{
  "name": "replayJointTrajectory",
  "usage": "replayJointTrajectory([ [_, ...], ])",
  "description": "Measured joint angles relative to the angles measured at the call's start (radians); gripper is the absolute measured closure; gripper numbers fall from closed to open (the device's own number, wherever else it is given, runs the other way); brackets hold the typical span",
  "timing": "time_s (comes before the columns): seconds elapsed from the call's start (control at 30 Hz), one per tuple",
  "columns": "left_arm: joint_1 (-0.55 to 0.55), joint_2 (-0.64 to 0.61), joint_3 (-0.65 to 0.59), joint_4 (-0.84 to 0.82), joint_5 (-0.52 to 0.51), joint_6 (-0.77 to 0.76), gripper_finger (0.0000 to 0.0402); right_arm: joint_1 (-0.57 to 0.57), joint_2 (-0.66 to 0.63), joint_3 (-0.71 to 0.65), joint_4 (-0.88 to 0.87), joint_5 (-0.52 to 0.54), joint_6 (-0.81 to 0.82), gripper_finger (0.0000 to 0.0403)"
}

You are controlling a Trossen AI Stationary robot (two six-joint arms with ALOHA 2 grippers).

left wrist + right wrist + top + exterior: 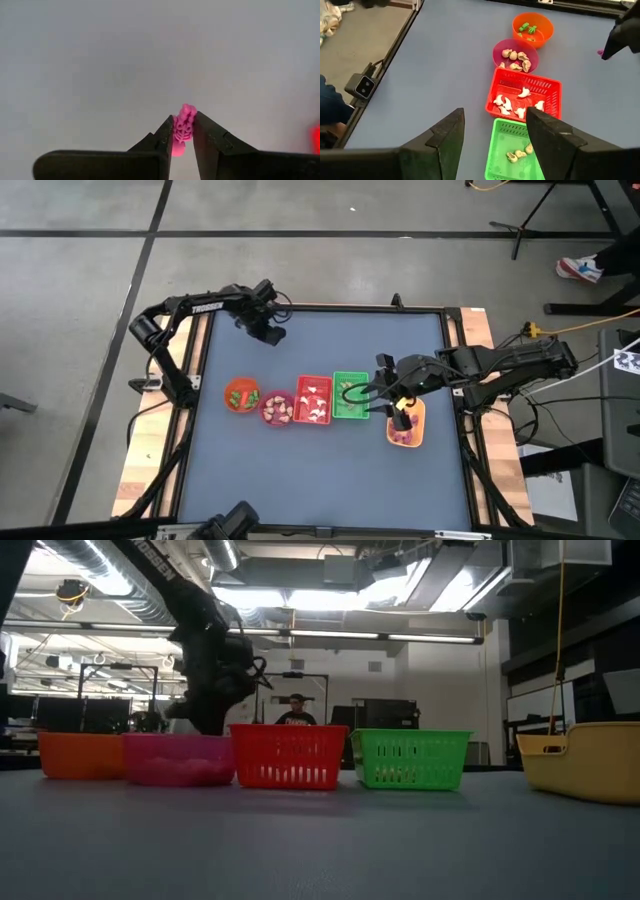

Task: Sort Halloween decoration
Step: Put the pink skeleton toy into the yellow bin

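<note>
My left gripper [272,335] hangs over the table's far left part, fingers pointing down, shut on a tiny magenta-pink trinket [183,125]. The right wrist view shows that trinket [601,51] at the dark fingertips. In a row across the middle stand an orange bowl [240,394] with green trinkets, a pink bowl [277,409] with cream ones, a red tray [313,401] with white ones and a green tray [350,395] with a few cream ones. My right gripper [495,135] hovers open above the green tray, holding nothing. My left gripper pinches the pink trinket's two sides [181,131] between its two fingers, at their free ends. The fingers come from above, pointing steeply down. The trinket's end [187,109] sticks out past the fingertips, and the piece is off the grey table.
A yellow tray [405,423] with pink trinkets stands at the right end of the row, under my right arm. Bare grey tabletop [320,490] lies toward the near edge and around my left gripper. A person [296,712] shows in the room beyond the table.
</note>
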Motion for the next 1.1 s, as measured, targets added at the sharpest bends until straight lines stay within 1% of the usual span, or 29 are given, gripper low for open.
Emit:
replayJointTrajectory([
  [0.13, -0.051, -0.002, 0.000, 0.019, 0.098, -0.022, 0.0360, 0.000, 0.009, 0.000, -0.008, 0.000, 0.083, 0.0192],
  [0.3, -0.160, -0.002, 0.001, 0.119, 0.146, -0.047, 0.0360, 0.037, -0.005, -0.001, -0.038, 0.018, 0.133, 0.0192],
  [0.4, -0.234, -0.003, 0.002, 0.203, 0.175, -0.080, 0.0360, 0.075, -0.051, -0.001, -0.098, 0.058, 0.168, 0.0192],
  [0.47, -0.286, -0.003, 0.002, 0.280, 0.178, -0.121, 0.0360, 0.104, -0.085, -0.001, -0.142, 0.117, 0.192, 0.0192],
  [0.57, -0.364, -0.003, 0.003, 0.415, 0.178, -0.180, 0.0360, 0.156, -0.133, -0.001, -0.223, 0.234, 0.239, 0.0192],
  [0.67, -0.441, -0.003, 0.003, 0.572, 0.172, -0.234, 0.0360, 0.218, -0.174, 0.000, -0.316, 0.392, 0.325, 0.0192],
  [0.77, -0.524, -0.003, 0.003, 0.745, 0.117, -0.286, 0.0360, 0.288, -0.188, 0.000, -0.438, 0.602, 0.485, 0.0192],
  [0.83, -0.582, -0.003, 0.003, 0.860, 0.054, -0.303, 0.0360, 0.333, -0.187, 0.000, -0.525, 0.729, 0.623, 0.0192],
  [0.9, -0.638, -0.004, 0.003, 0.971, -0.019, -0.303, 0.0360, 0.376, -0.185, -0.021, -0.558, 0.835, 0.766, 0.0192],
  [1.0, -0.718, -0.004, 0.004, 1.102, -0.139, -0.279, 0.0360, 0.428, -0.182, -0.093, -0.521, 0.957, 0.908, 0.0192],
  [1.1, -0.792, -0.004, 0.004, 1.198, -0.263, -0.250, 0.0360, 0.457, -0.182, -0.184, -0.396, 1.052, 0.970, 0.0192],
])
